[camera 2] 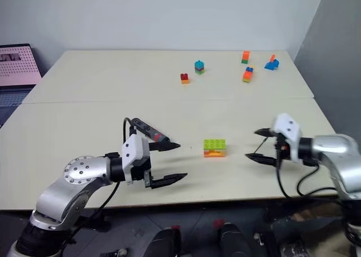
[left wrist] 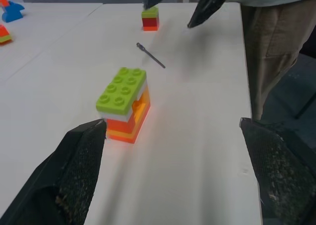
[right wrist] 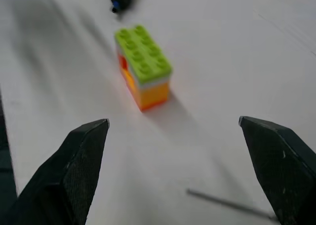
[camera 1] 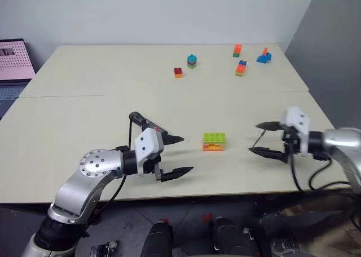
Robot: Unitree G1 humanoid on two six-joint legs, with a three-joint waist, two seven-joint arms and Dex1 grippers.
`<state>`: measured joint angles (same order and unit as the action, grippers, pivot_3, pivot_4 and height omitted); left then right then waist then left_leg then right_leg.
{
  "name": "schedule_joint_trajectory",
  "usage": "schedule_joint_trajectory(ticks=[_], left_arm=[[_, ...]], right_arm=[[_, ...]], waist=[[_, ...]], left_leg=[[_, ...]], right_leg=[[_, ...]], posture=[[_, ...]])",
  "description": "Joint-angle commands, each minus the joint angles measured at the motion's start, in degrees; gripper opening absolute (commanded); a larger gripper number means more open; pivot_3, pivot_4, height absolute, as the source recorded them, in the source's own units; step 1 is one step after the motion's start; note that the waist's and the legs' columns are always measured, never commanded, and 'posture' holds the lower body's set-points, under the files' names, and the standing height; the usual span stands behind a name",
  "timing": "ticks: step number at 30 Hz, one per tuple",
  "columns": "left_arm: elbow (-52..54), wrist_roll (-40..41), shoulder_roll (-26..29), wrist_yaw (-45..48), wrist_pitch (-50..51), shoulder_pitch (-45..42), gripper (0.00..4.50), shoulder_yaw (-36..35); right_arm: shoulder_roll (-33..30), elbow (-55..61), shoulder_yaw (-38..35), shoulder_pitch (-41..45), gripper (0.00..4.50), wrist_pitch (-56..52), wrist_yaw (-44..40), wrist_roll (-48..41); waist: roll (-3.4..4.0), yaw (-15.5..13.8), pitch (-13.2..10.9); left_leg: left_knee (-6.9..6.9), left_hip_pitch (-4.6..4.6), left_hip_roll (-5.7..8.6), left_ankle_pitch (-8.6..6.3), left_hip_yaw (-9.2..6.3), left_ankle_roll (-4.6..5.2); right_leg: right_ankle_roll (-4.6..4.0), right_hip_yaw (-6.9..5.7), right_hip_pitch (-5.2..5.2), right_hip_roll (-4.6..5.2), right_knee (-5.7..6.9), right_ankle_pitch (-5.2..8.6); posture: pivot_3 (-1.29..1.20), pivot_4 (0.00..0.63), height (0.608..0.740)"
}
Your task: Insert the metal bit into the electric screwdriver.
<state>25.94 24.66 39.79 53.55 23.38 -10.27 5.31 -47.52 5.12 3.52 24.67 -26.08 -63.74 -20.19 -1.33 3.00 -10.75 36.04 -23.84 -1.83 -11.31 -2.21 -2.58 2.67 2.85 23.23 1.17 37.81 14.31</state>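
- The right gripper (camera 1: 260, 137) is hovering low over the tabletop (camera 1: 84, 99) near its front right corner with its jaws spread wide and gripping nothing; the metal bit (camera 1: 259, 140) is lying flat on the tabletop just beneath and between them.
- The left gripper (camera 1: 179, 154) is hanging near the front edge, a little left of centre, its jaws likewise parted and empty; the electric screwdriver (camera 1: 151, 125) is resting on the tabletop just behind it, tapered tip pointing toward the right edge; whether the upper finger is touching it, I cannot tell.
- A green-topped brick stack (camera 1: 214, 141) is standing between the two grippers, well apart from the bit; further small coloured bricks (camera 1: 192, 61) are sitting toward the far right corner.
- The bit is looking light, stiff and very thin, so it is probably going to roll or skid on the smooth surface and slip between the pads; a pinch across its middle, with the fingers coming down on either side, seems the safest hold, leaving one end free for inserting.
- The screwdriver is looking rigid, smooth and round; gripping it around the body behind the red-orange band should be keeping the tip clear and steady.
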Motion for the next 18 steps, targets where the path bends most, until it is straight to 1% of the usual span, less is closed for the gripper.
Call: schedule_joint_trajectory(ticks=[1,3,7,14,16,17,18], left_arm=[[1.8,-0.4,0.4,0.4,-1.3,0.8,4.50,-0.2],[1.9,-1.1,0.7,0.7,-2.1,1.6,4.50,0.3],[1.9,-1.5,0.3,0.6,-2.5,1.8,4.50,0.6],[1.8,-1.8,-0.2,1.5,-3.4,1.4,4.50,1.8],[1.7,-1.8,-0.2,1.5,-3.5,1.2,4.50,1.9],[1.5,-1.9,-0.3,1.6,-3.5,0.9,4.50,2.0],[1.3,-1.9,-0.4,1.6,-3.5,0.8,4.50,2.0]], right_arm=[[3.6,-7.0,6.0,6.2,4.45,4.5,-3.6,3.8],[6.3,-12.7,9.0,10.0,4.45,7.9,-4.8,6.7],[8.6,-18.4,12.0,14.0,4.45,10.4,-9.1,8.3],[12.2,-26.4,13.8,18.4,4.45,13.8,-12.2,11.0],[12.7,-27.1,13.4,18.8,4.07,14.2,-12.5,11.2],[12.9,-27.2,13.2,18.8,4.01,14.3,-12.5,11.2],[13.0,-27.3,13.0,18.7,3.68,14.3,-12.6,11.2]], waist=[[-0.02,-0.3,0.0],[-0.01,-0.4,0.0],[0.01,-0.9,0.0],[0.01,-1.1,0.0],[0.01,-1.2,0.0],[0.01,-1.2,0.0],[0.02,-1.2,0.0]], left_leg=[[-0.04,-0.04,0.00,0.00,-0.02,0.00],[-0.08,-0.06,0.00,0.00,-0.02,0.00],[-0.11,-0.08,0.00,0.00,-0.03,0.00],[-0.06,-0.03,0.00,0.00,-0.03,0.00],[-0.07,-0.01,-0.01,0.00,-0.05,0.00],[-0.07,-0.02,-0.01,0.00,-0.05,0.00],[-0.07,-0.02,-0.01,0.00,-0.06,0.00]], right_leg=[[-0.01,-0.03,0.01,0.00,-0.03,0.01],[-0.03,-0.07,0.02,0.00,-0.07,0.02],[-0.03,-0.09,0.04,0.00,-0.06,0.03],[-0.03,-0.08,0.02,0.00,-0.01,0.01],[-0.04,-0.10,0.02,-0.01,0.04,0.02],[-0.04,-0.10,0.02,-0.01,0.05,0.02],[-0.04,-0.11,0.02,-0.01,0.05,0.02]], posture=[[0.00,0.150,0.740],[0.00,0.150,0.740],[0.00,0.150,0.740],[0.00,0.150,0.740],[0.00,0.150,0.740],[0.00,0.150,0.740],[0.00,0.150,0.740]])
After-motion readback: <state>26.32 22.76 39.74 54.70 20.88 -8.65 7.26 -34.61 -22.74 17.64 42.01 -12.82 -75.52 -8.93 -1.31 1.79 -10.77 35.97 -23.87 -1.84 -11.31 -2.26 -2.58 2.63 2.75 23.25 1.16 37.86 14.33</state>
